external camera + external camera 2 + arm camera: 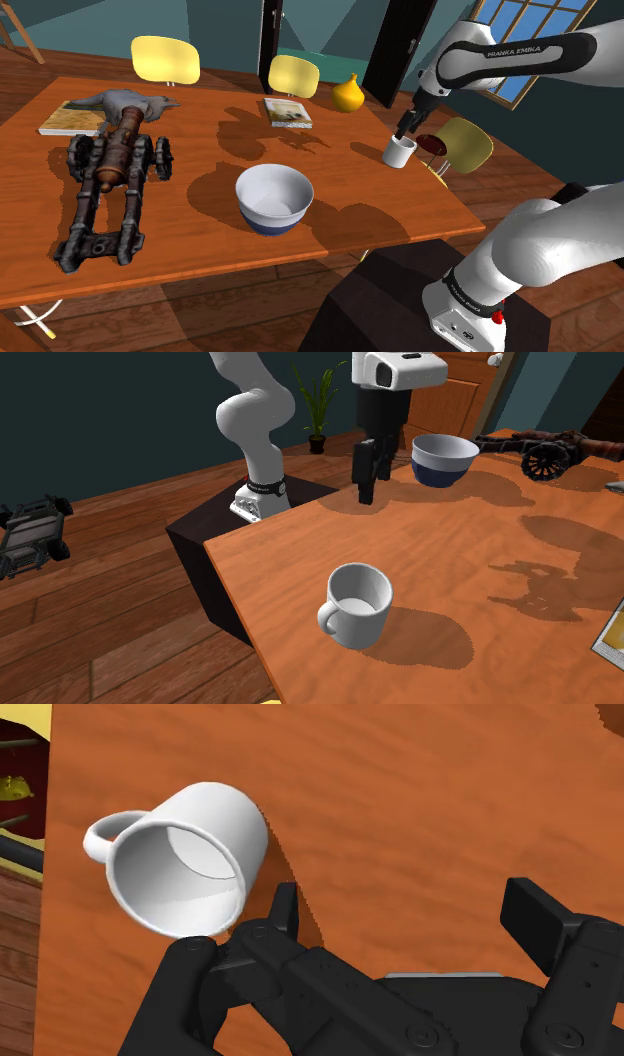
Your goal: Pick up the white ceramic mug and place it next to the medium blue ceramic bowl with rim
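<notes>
A white mug (399,150) stands upright and empty on the wooden table (200,230), near the edge at the shoulder view's right; its handle shows in the second exterior view (358,605). My black gripper (406,128) hangs just above it, open and holding nothing. In the wrist view the mug (185,859) lies outside the gap, beside one finger (285,909), while the other finger (530,919) stands well apart over bare wood. The bowl (273,197), white inside and dark blue outside, sits mid-table, also seen behind the gripper (366,490) as the bowl (444,458).
A dark model cannon (110,185) takes up the table's left part in the shoulder view. Two books (72,118) (287,112) and a yellow gourd-shaped vase (348,93) lie along the far side. Yellow chairs (165,58) stand around the table.
</notes>
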Controlling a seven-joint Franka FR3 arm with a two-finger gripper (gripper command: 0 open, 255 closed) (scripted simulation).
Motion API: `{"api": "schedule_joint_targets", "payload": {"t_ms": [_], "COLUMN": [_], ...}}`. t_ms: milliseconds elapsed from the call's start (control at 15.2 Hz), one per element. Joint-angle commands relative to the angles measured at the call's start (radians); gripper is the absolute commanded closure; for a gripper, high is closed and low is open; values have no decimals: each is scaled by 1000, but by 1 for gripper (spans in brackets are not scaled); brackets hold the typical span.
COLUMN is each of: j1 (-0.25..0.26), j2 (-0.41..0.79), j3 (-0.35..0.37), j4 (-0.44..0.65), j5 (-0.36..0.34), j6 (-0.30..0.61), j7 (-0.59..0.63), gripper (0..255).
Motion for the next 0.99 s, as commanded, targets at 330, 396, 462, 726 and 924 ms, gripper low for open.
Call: {"api": "schedule_joint_targets", "payload": {"t_ms": [330,396,462,726,924], "j1": [8,9,10,9,11], "j2": [247,287,328,385,416], "j3": [-136,-153,-169,-179,-181], "j4": [83,102,123,123,110], "j5": [78,101,126,165,188], "j6": [149,165,179,228,268], "j7": [-190,-222,-256,-294,-311], "gripper": [0,0,0,0,0]}}
